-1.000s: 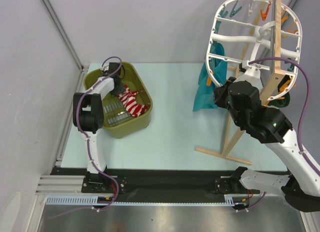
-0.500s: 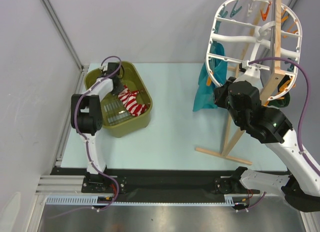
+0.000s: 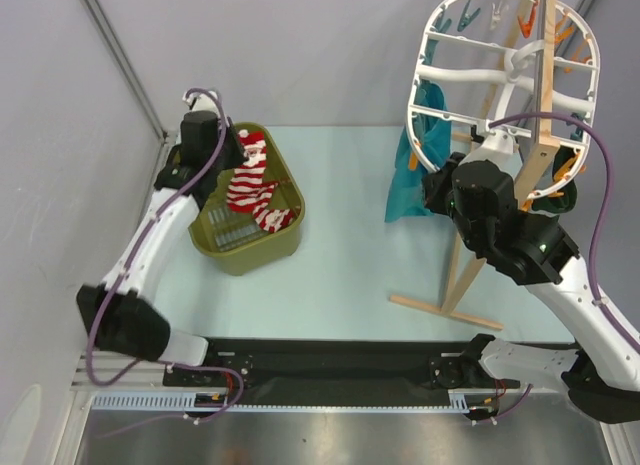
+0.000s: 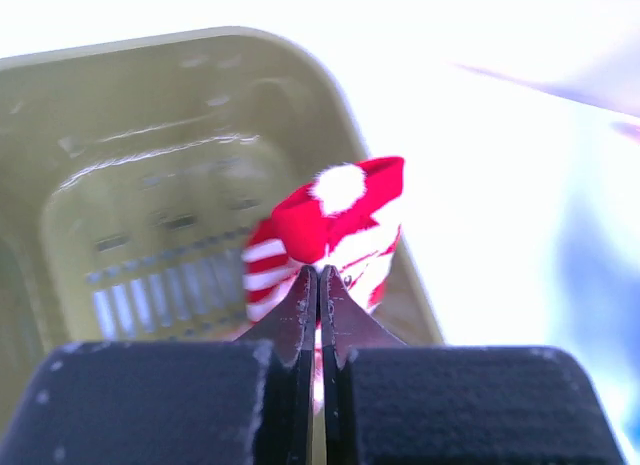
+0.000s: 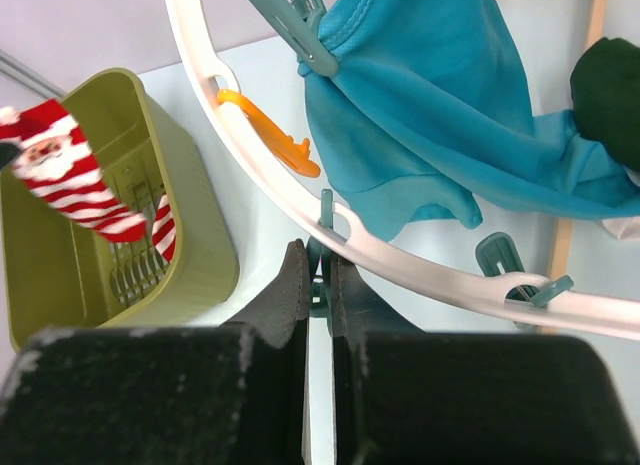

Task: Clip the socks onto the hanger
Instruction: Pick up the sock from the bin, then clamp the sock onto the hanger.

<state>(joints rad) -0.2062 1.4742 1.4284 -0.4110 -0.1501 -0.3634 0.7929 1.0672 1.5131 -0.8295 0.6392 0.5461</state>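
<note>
Pinching one striped sock (image 3: 247, 175) by its top edge, the left hand (image 4: 318, 277) holds it hanging free above the olive basket (image 3: 290, 240) at ten o'clock, while the right hand (image 5: 316, 260), closed on a teal clip (image 5: 324, 207) of the hanger (image 3: 420, 85) at two o'clock, seems to prepare that clip for it.

Bench (image 3: 350, 235): pale mint top, walled at the back and left.
Left rear: an olive-green basket (image 3: 255, 253) stands on it, near the left wall.
Right side: the wooden stand (image 3: 440, 311) rests its flat foot bar on it, upright leaning back.
Middle right: a teal cloth (image 3: 405, 195) hangs low; it possibly brushes the surface, the view does not settle it.
Near edge: a black rail (image 3: 350, 357) borders it.
</note>
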